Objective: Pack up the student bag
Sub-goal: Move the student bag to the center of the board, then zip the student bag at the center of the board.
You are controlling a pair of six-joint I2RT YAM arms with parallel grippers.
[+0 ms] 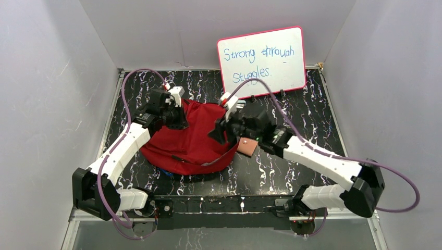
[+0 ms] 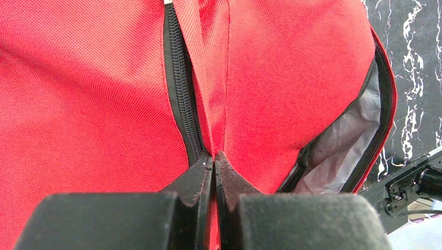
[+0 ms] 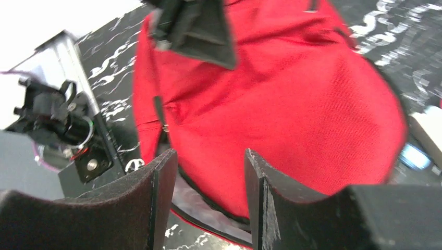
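Note:
The student bag (image 1: 190, 143), a soft red backpack with black zippers, lies in the middle of the table. My left gripper (image 1: 174, 115) is at its far left corner, shut on a fold of red fabric (image 2: 213, 159) beside a black zipper (image 2: 180, 83). To the right the bag's mouth gapes and shows grey lining (image 2: 346, 135). My right gripper (image 1: 225, 130) hangs over the bag's right edge. It is open (image 3: 211, 156) with nothing between its fingers, and the bag's rim and red cloth (image 3: 292, 104) lie below them.
A small tan wallet (image 1: 247, 147) lies on the black marbled table (image 1: 292, 172) just right of the bag, under my right arm. A whiteboard (image 1: 261, 60) with handwriting leans at the back. White walls close in on both sides.

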